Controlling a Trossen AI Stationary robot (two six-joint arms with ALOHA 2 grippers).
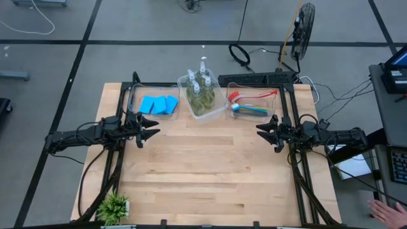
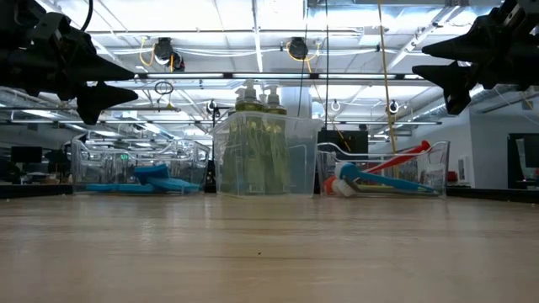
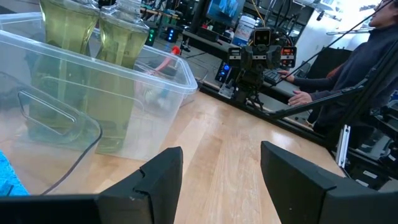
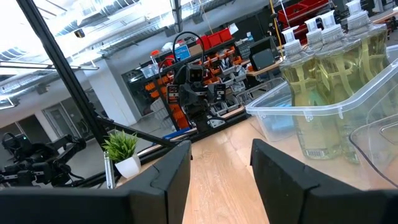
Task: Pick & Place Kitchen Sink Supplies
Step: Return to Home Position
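Several clear pump bottles of yellow-green liquid [image 1: 200, 89] stand in the middle clear tub [image 1: 219, 108] at the table's far side; they also show in the low view [image 2: 257, 139]. Light-blue sponges [image 1: 159, 104] lie in the left tub [image 1: 137, 95]. Red and blue dish brushes [image 1: 251, 103] lie in the right tub [image 1: 270, 114]. My left gripper [image 1: 154, 128] hovers open and empty at the table's left, above the wood. My right gripper [image 1: 261, 132] hovers open and empty at the right.
A small green potted plant [image 1: 114, 207] stands at the table's near left corner. Bare wooden tabletop [image 1: 210, 165] lies between the arms and toward the near edge. A person's hand [image 1: 385, 210] shows off the table at the right; a person sits beyond the table [image 3: 348, 68].
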